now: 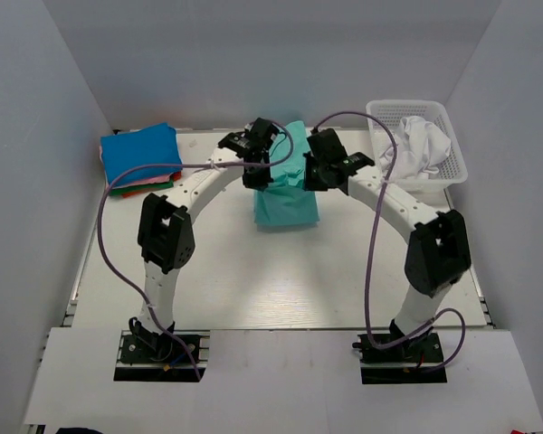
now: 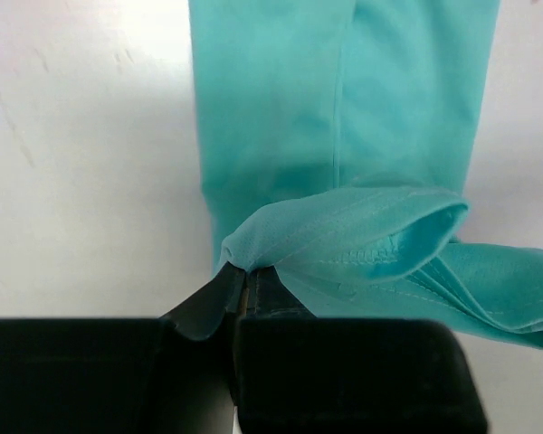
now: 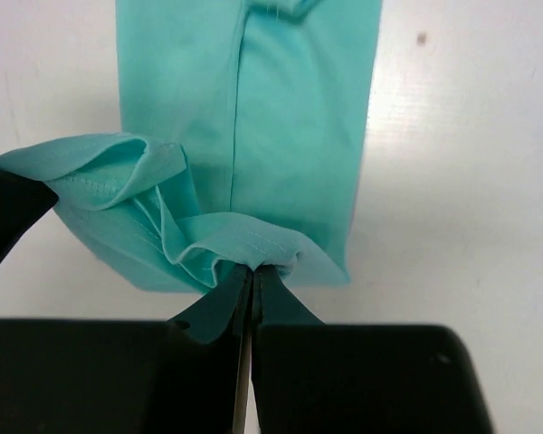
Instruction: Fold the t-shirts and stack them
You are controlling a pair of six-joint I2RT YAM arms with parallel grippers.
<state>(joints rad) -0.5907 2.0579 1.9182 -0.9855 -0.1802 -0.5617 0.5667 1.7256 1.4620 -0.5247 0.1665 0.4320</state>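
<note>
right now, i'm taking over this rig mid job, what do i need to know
Left gripper: shut on a bunched edge of the teal t-shirt.
Right gripper: shut on the same shirt's edge, at the other corner.
The teal shirt lies mid-table as a narrow folded strip, one end lifted by both grippers.
Done: a folded stack at far left, blue on top, red and green showing below.
Left: finish folding the teal one, stack it, then likely the white t-shirt, crumpled in the basket.
</note>
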